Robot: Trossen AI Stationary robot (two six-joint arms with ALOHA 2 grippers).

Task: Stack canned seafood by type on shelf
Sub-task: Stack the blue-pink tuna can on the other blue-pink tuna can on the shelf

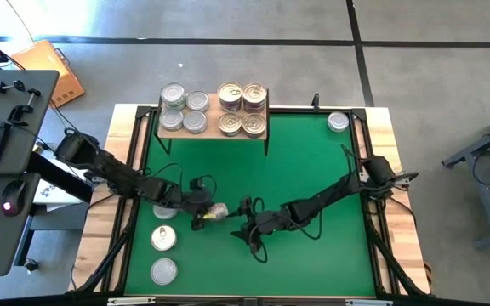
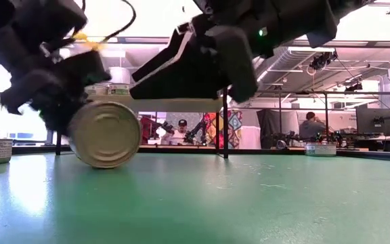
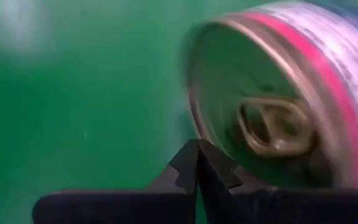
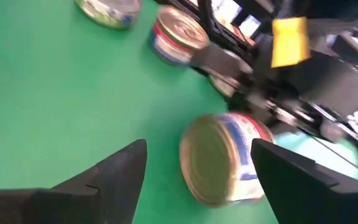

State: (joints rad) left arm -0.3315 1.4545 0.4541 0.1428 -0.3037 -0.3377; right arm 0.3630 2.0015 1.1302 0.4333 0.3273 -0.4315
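While a tin (image 1: 217,212) stands tipped on its edge near the middle of the green mat (image 1: 313,161), the two grippers meet over it. The left gripper (image 1: 201,212) has its fingers pressed together, empty, just beside the tin's pull-tab lid (image 3: 272,127). The right gripper (image 1: 243,218) comes from the other side with its fingers (image 4: 120,171) spread apart, the tin's plain base still ahead of them, not yet between them. The shelf (image 1: 213,129) stands at the mat's far edge, toward the left corner, carrying silver-lidded tins (image 1: 184,109) on its left half and gold-lidded tins (image 1: 242,109) on its right half. One tin (image 1: 338,122) sits alone near the far right corner. Two more tins (image 1: 163,239) lie flat along the mat's left edge toward the near corner, and another (image 1: 165,211) sits partly hidden under the left arm.
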